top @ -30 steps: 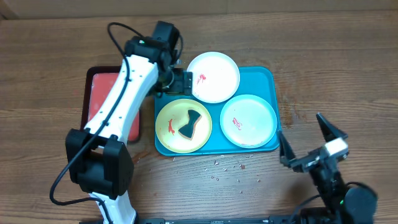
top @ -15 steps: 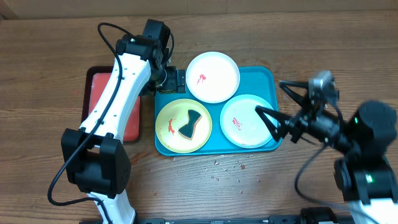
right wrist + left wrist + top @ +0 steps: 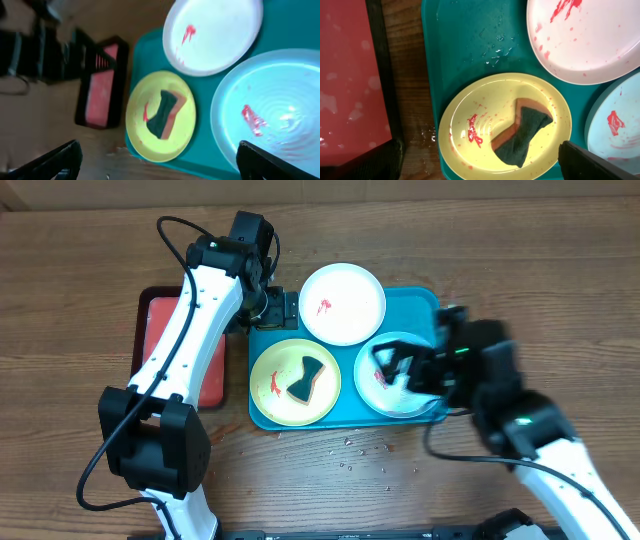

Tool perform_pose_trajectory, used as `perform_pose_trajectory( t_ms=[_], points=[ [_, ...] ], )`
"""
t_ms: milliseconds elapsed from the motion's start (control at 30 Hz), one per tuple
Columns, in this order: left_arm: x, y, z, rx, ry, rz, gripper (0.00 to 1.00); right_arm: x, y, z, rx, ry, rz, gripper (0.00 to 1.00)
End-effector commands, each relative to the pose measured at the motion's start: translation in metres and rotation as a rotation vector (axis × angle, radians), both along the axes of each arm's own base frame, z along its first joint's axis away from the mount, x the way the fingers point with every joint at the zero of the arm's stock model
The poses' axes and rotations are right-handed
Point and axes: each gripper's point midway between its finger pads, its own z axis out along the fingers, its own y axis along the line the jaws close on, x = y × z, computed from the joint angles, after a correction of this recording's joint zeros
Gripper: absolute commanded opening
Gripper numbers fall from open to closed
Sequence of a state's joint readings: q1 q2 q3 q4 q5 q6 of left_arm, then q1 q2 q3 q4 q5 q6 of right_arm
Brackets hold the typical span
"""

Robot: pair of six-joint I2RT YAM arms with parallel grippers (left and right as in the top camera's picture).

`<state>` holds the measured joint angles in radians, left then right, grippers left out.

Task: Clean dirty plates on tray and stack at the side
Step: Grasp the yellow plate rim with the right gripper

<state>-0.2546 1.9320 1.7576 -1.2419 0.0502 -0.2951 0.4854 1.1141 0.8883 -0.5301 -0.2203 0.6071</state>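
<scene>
— Three dirty plates sit on the turquoise tray (image 3: 405,300): the white plate (image 3: 343,303) at its far edge, the lime plate (image 3: 295,382) and the mint plate (image 3: 400,375) at its near edge. All are round, smooth plastic, smeared red.
— What does the overhead miss?
— The left wrist view shows water drops (image 3: 495,47) on the tray and a bow-shaped sponge (image 3: 522,131), orange under dark green, on the lime plate. The left gripper (image 3: 480,160) is spread wide over the tray's far left corner. The right gripper (image 3: 160,162) gapes wide over the mint plate.
— And beside the tray?
— A red tray (image 3: 155,320) with a dark rim, on the wooden worktop (image 3: 560,260).
</scene>
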Motion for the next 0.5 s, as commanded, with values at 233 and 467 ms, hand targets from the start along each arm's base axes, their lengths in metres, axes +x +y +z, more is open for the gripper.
perform_pose_trajectory(
  t_ms=[233,467],
  points=[
    [-0.002,0.002,0.001,0.01,-0.001,-0.002,1.0,0.005,0.073,-0.068,-0.154,0.026,0.025,0.92],
    [-0.001,0.002,0.001,0.009,-0.004,-0.002,1.0,0.013,0.069,-0.089,-0.025,0.231,-0.195,0.77]
  ],
)
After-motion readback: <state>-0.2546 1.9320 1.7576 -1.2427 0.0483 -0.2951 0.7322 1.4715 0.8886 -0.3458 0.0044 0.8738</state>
